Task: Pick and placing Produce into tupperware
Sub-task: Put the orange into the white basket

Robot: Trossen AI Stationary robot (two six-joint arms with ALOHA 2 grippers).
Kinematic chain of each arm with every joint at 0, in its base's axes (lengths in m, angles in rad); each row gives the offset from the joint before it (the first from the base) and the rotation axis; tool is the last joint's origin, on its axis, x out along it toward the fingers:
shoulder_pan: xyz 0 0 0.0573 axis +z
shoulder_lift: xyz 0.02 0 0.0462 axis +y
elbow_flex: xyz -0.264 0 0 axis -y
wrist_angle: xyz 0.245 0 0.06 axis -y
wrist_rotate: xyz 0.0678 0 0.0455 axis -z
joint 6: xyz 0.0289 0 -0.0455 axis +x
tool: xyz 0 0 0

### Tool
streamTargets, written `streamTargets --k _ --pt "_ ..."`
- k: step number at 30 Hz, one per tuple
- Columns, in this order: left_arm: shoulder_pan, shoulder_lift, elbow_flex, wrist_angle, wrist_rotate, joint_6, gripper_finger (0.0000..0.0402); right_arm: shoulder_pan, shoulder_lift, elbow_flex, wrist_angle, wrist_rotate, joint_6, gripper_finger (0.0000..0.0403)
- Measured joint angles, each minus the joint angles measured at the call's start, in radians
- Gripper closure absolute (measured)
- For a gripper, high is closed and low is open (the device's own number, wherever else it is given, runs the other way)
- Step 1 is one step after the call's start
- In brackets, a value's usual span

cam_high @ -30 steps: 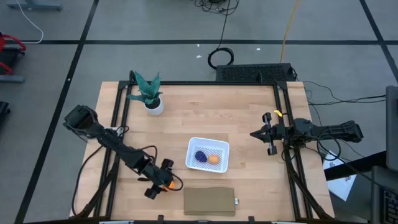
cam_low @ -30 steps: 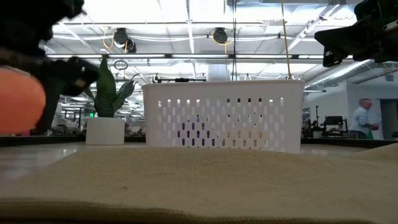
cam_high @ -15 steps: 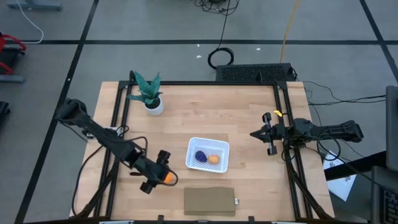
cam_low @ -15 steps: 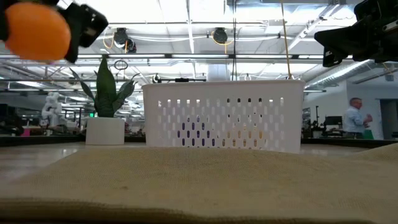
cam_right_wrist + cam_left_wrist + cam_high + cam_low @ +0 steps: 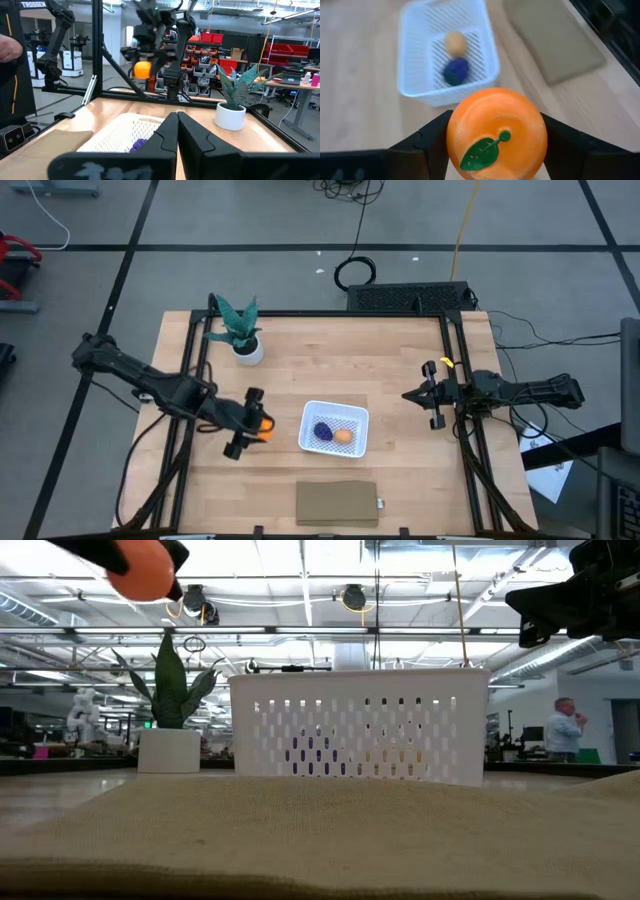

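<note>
Left hand (image 5: 250, 426) clamped on bright orange plastic ball (image 5: 494, 132) beside white mesh tupperware (image 5: 336, 412); early release risks bouncing onto desk (image 5: 390, 360).

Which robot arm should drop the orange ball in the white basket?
The left. Its gripper already holds the orange ball in the air just beside the basket. The right gripper waits empty at the table's far side.
</note>
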Motion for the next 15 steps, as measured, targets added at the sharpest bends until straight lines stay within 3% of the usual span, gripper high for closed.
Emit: streamTargets --k 4,11,15 --pt "0.066 -0.044 0.0 0.002 -0.02 -0.005 0.0147 0.0 0.0 0.0 0.0 0.0 -0.007 0.0403" --pt "0.144 -0.059 0.0 -0.013 -0.019 -0.006 0.0176 0.0 0.0 0.0 0.0 0.0 -0.011 0.0403" --pt "0.164 -0.05 0.0 -0.026 -0.016 -0.006 0.0162 0.0 0.0 0.0 0.0 0.0 -0.012 0.0403"
